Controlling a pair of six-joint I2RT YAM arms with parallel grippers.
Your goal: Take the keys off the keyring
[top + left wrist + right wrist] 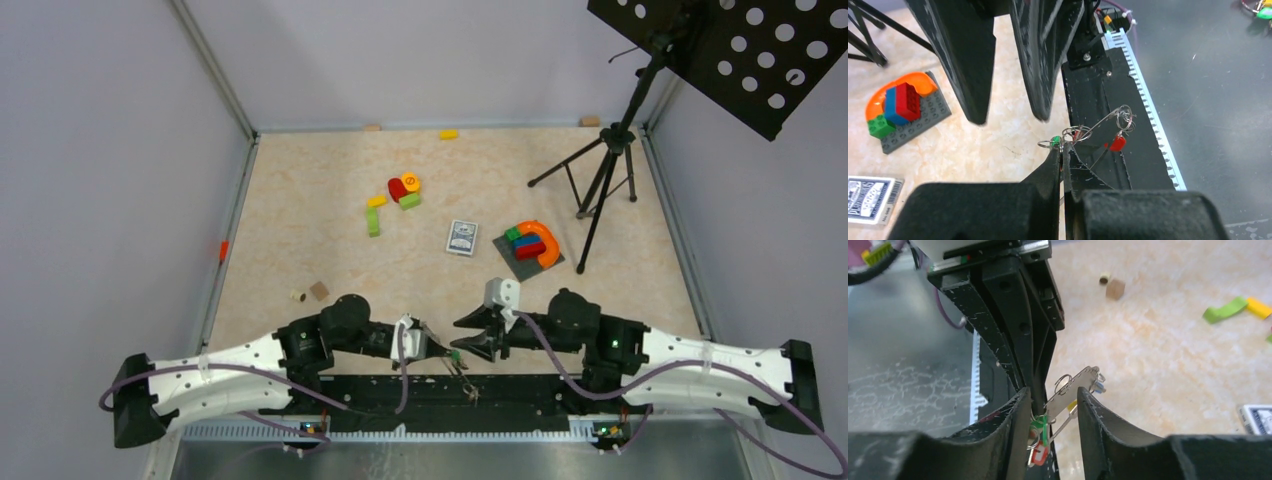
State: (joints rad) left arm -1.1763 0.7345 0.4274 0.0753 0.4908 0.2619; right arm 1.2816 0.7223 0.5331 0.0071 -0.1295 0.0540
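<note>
Keys (1075, 385) hang in one bunch between my two grippers, well apart from the playing-card box (462, 237) on its arm-base side, over the black rail (1108, 90) at the table's (300, 220) near edge.

Item 1, left gripper (1062, 155): I find its tips pressed together on thin wire of the keyring (1098, 120), right at the green tag (1054, 142). From that pinch the wire and its small coiled loops run away from the card box, out over the rail. The red tag (1118, 143) dangles below the loops, clear of the fingers.

Item 2, right gripper (1053, 390): its fingers stand apart, one on each side of the bunch. A flat silver key lies tilted in the gap, close to one finger; I cannot tell whether it touches. A yellow tag (1071, 405) shows beneath that key, with the green and red tags lower, by the other finger. The two grippers face each other tip to tip, both on the near side of the card box.

Item 3, keyring: it is off the table surface and held up by the left gripper. How much of the loop hangs below the rail I cannot make out in the overhead view.

Item 4, surroundings: a grey baseplate (515, 266) carrying an orange arch (545, 240) and stacked bricks sits just beside the card box, on its right.
</note>
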